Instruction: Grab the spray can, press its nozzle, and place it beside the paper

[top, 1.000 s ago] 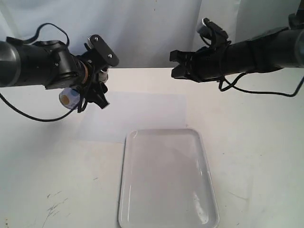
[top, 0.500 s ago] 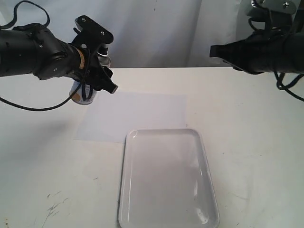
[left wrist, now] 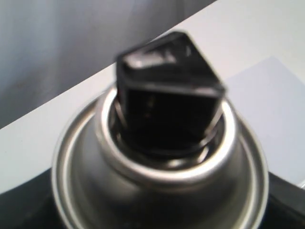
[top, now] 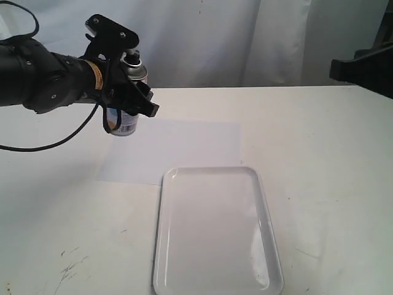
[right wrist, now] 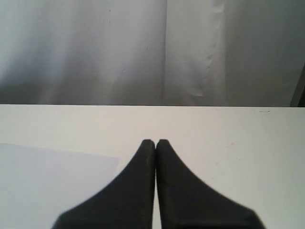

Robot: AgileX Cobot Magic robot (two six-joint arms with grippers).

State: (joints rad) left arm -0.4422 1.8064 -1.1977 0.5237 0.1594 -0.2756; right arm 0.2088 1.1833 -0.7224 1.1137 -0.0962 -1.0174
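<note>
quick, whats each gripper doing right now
Left gripper: closed on the spray can.
Right gripper: closed, holding nothing.

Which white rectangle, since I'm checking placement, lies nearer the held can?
The thin flat paper, close by the spray can; the raised-rim tray sits farther off.

Table (top: 331,184): paper (top: 178,147) laid flat left of centre; tray (top: 216,173) set before it, far rim overlapping paper's near edge; spray can (top: 127,121) held upright in the air near paper's far-left corner.
</note>
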